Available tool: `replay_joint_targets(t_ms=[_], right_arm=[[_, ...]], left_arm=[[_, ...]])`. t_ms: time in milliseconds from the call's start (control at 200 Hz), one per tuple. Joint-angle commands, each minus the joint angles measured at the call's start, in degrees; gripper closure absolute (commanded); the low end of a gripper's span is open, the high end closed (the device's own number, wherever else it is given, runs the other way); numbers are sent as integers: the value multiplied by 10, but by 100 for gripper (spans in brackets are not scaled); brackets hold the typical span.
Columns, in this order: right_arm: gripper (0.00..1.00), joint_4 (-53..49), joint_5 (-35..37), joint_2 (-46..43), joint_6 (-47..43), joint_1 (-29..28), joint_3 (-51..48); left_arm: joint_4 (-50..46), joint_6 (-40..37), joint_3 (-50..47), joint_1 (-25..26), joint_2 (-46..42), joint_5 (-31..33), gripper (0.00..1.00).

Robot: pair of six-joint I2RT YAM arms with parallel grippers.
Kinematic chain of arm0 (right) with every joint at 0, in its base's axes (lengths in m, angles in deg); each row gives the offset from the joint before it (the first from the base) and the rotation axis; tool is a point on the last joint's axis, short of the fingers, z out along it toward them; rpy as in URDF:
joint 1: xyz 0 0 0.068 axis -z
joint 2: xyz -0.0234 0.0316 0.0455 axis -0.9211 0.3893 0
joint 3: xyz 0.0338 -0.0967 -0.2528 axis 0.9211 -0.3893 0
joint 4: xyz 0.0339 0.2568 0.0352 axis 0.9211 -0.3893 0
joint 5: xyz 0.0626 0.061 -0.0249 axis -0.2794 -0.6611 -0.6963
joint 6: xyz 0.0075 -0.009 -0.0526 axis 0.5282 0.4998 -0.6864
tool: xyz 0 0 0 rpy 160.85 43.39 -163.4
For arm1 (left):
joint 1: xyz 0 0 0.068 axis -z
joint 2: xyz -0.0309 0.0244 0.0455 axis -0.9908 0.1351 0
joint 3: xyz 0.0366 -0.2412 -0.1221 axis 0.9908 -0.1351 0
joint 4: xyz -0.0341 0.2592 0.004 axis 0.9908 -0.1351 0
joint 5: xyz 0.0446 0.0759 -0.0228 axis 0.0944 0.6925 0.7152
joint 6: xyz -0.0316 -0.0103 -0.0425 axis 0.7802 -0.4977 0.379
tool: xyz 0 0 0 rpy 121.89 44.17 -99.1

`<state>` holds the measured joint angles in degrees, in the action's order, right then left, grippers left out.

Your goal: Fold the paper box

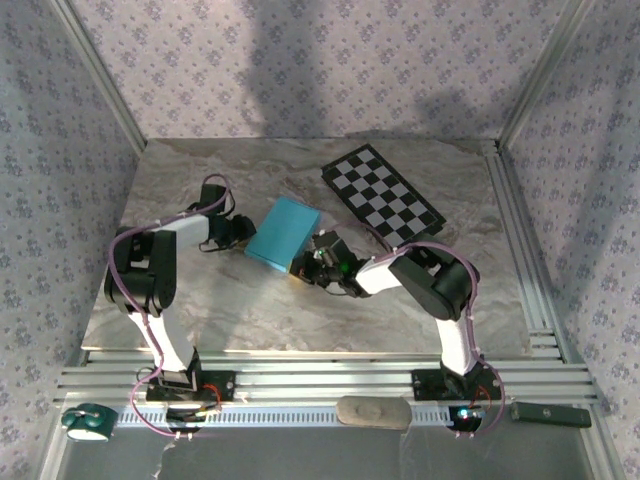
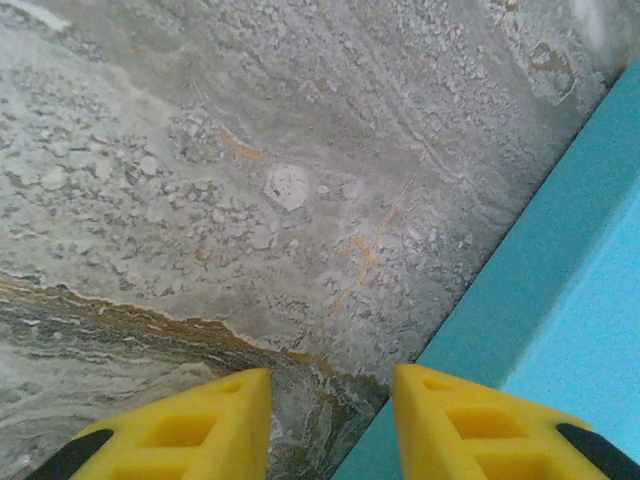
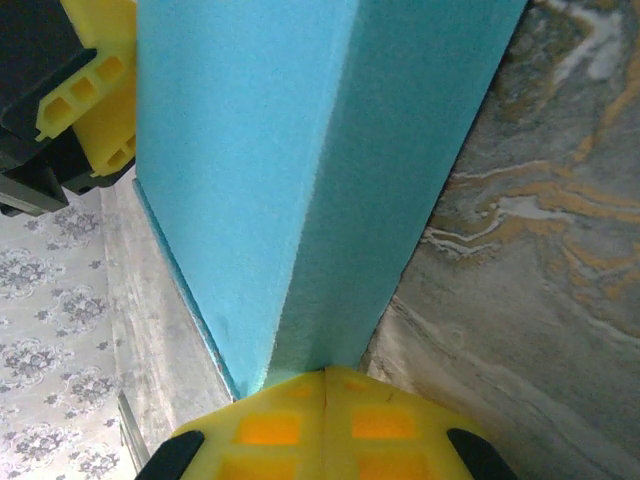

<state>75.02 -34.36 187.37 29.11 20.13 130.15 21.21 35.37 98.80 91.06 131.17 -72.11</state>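
Observation:
The paper box (image 1: 283, 232) lies folded on the marble table (image 1: 250, 310), a flat turquoise rectangle set at a slant. My left gripper (image 1: 240, 232) sits at the box's left side. In the left wrist view its yellow fingers (image 2: 460, 420) stand apart over bare marble, the right one in front of the box's side wall (image 2: 560, 300); this left gripper (image 2: 330, 400) is open and holds nothing. My right gripper (image 1: 305, 262) is at the box's near right end. Its tips (image 3: 327, 372) are shut together and meet the lower end of a corner edge of the box (image 3: 300, 150).
A black-and-white checkerboard (image 1: 382, 195) lies at the back right, just beyond the box. Aluminium rails run along the near edge (image 1: 320, 380), with a green tape roll (image 1: 85, 423) at left and a dark tool (image 1: 550, 413) at right. Patterned walls enclose the table.

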Motion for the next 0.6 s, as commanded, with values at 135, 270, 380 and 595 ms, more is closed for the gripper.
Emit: replay_joint_targets(t_ms=[135,270,380,595], right_arm=[[93,28,10,14,13,3,31],[94,58,10,30,35,-1,36],[94,84,22,41,59,-7,36],[95,95,56,43,88,-18,47]], left_arm=[[10,19,-44,22,-21,-28,63],[24,28,-61,28,-26,-30,63],[33,37,-72,29,-36,-33,63],[26,33,-66,32,-45,-32,63]])
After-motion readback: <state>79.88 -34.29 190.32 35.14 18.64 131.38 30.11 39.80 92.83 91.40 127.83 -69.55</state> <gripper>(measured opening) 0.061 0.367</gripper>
